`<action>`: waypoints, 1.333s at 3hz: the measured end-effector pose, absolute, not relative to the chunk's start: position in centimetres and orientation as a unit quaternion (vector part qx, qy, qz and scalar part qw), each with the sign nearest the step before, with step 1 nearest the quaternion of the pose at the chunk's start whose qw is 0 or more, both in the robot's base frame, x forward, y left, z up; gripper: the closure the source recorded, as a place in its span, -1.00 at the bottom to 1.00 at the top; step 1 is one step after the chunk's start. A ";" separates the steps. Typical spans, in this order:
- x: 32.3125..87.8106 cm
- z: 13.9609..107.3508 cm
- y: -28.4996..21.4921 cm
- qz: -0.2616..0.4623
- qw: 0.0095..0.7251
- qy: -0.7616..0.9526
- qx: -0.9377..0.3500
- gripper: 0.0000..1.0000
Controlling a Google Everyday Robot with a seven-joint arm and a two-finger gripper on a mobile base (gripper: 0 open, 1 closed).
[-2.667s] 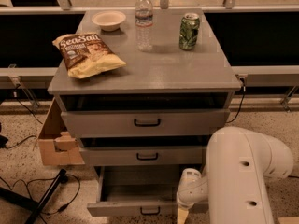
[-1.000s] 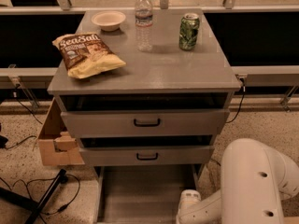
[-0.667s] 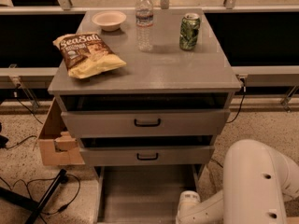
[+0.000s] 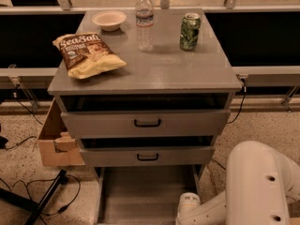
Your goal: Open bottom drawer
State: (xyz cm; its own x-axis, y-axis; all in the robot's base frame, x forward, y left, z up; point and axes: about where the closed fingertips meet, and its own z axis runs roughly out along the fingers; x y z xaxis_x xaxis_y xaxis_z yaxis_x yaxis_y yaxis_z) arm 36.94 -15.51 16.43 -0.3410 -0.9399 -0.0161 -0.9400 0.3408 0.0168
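The bottom drawer point(image 4: 145, 196) of the grey three-drawer cabinet is pulled far out toward me. Its plain grey tray shows, and its front and black handle lie below the frame's bottom edge, out of view. The white arm point(image 4: 255, 186) reaches in from the lower right. Its wrist point(image 4: 188, 209) hangs over the drawer's front right corner. The gripper itself is below the frame edge and hidden. The top drawer point(image 4: 147, 123) and middle drawer point(image 4: 148, 156) sit slightly ajar, each with a black bar handle.
On the cabinet top point(image 4: 164, 69) lie a chip bag point(image 4: 88, 54), a small bowl point(image 4: 109, 19), a water bottle point(image 4: 144, 21) and a green can point(image 4: 190, 31). A cardboard box point(image 4: 55, 139) stands at the cabinet's left. Cables and a black stand leg point(image 4: 44, 201) cross the speckled floor.
The bottom drawer has slid further out, so its front and handle have left the frame. The arm drew back toward the lower right.
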 end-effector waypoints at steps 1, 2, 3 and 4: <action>36.9 16.4 -15.5 0.012 0.002 0.819 -0.574 0.67; 36.9 16.4 -15.5 0.012 0.002 0.819 -0.574 0.21; 36.9 16.4 -15.5 0.012 0.002 0.819 -0.574 -0.25; 36.9 16.4 -15.5 0.012 0.001 0.819 -0.574 -0.91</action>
State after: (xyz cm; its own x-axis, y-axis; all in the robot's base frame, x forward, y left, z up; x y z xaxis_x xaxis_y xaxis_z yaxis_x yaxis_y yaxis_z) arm 36.86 -15.51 16.36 -0.3410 -0.9399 -0.0156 -0.9400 0.3407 0.0183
